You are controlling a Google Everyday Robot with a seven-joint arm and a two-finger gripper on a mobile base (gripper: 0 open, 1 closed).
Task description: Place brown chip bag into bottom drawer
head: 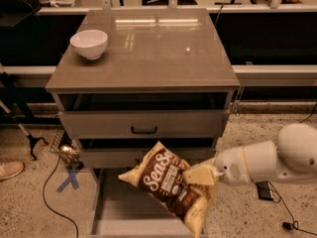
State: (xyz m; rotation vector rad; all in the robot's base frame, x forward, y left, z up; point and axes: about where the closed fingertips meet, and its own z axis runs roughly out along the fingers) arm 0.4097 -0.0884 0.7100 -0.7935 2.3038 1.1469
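Observation:
The brown chip bag (168,185) with white script lettering and pale yellow edges hangs tilted in the air, just above the right side of the pulled-out bottom drawer (121,207). My gripper (200,175) comes in from the right on a white arm and is shut on the bag's right edge. The bag covers part of the middle drawer front and the right half of the bottom drawer's floor.
A white bowl (89,43) stands at the back left of the grey-brown cabinet top (148,48). The top drawer with a black handle (144,130) is slightly open. Cables and a blue floor mark (69,178) lie left of the cabinet; a shoe (10,169) is at far left.

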